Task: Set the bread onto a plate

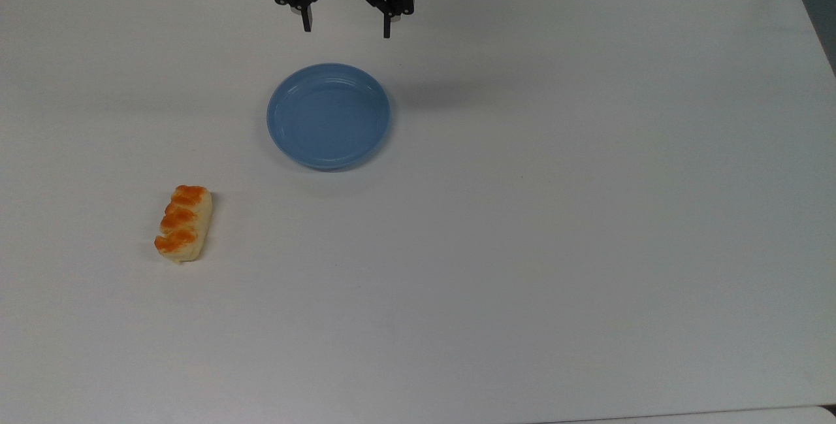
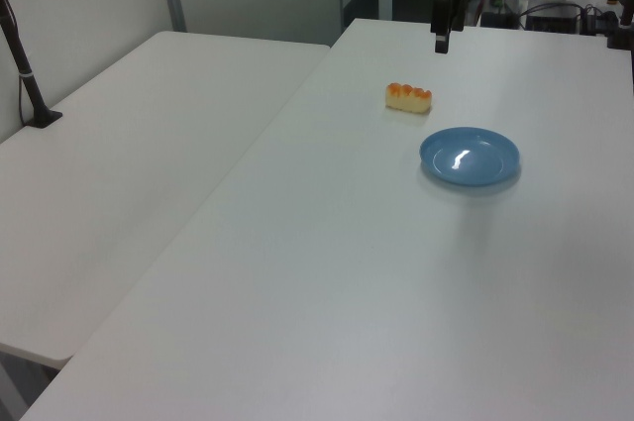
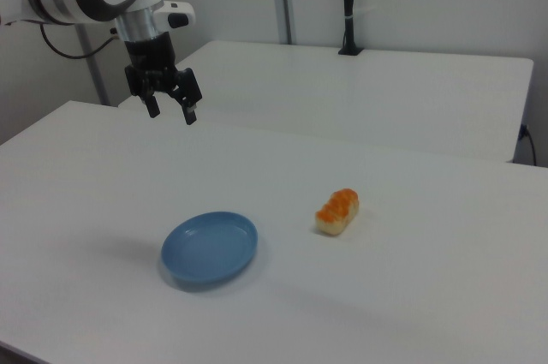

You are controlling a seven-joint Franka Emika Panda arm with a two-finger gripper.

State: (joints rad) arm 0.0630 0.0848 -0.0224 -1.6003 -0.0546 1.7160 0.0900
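In the top view, read from its left, the bread [image 1: 184, 223] is found lying flat on the white table [image 1: 588, 215], a small oblong loaf with a row of orange-brown bumps on top, its long axis running nearly up and down the picture. Further toward the top view's right and well apart from it, the light-blue plate [image 1: 328, 115] sits bare. Above the plate's far rim the gripper [image 1: 345, 27] hangs in the air, its two fingers spread wide with nothing held between them. The step in hand is judged to be the reach for the loaf, not yet begun. For this to be done well, the gripper should be carried across to stand directly over the middle of the loaf, and the wrist turned so that the fingers straddle the short width, not the length. The descent should be stopped just short of the table, and the fingers closed gently on the pale sides, since a soft loaf may be squashed or tipped by an off-centre grasp.
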